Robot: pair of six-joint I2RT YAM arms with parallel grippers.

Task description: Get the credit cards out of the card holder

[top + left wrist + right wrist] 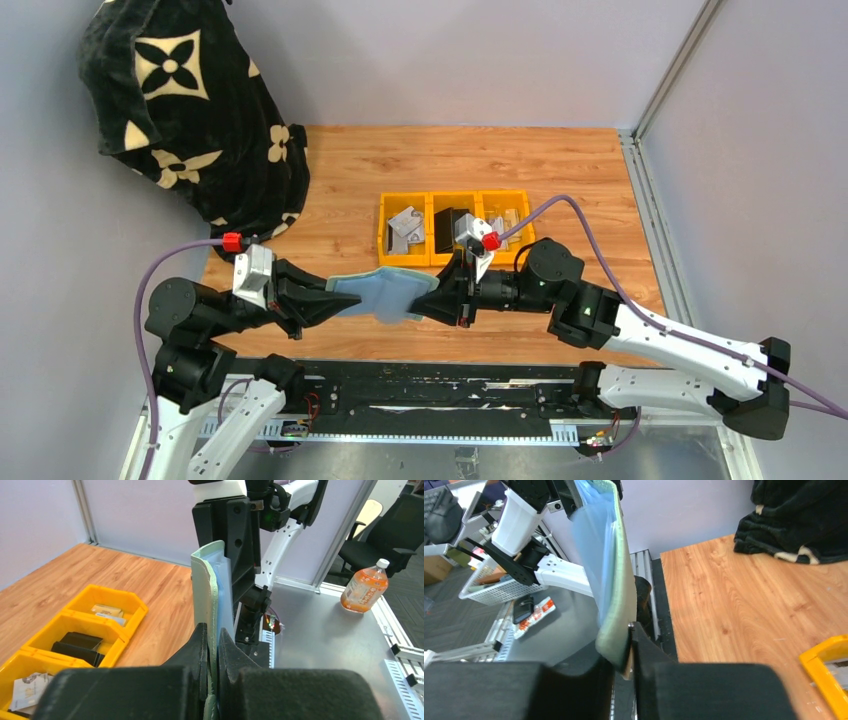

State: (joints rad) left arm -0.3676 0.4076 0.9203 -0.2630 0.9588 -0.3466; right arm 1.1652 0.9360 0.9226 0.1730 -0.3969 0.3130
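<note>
Above the near edge of the wooden table (560,170), the card holder (385,293) hangs in the air, spread open between the two arms. It is a small soft wallet, pale sage-green on the outside with a grey-blue pocket lining inside. From the overhead camera the grey-blue side faces up, framed by a thin green border, and the piece sags in a shallow wave.

The left gripper (325,300) pinches its left end, fingers pressed together on the material. The right gripper (445,295) pinches the opposite end the same way.

From the left wrist camera the card holder (207,590) stands upright like a thin panel rising out of the clamped fingers, with the green layer on the left, the blue layer on the right, and a curled top corner. From the right wrist camera the card holder (616,595) curves down into the clamped fingers, green edge outward, its blue lining smooth and slightly glossy. Whether cards sit in its pockets cannot be told.

Beyond it on the table, three yellow bins (404,258) stand in a row; the middle one holds a black item (445,230). A black blanket (190,110) with cream flower shapes is heaped at the far left corner.
</note>
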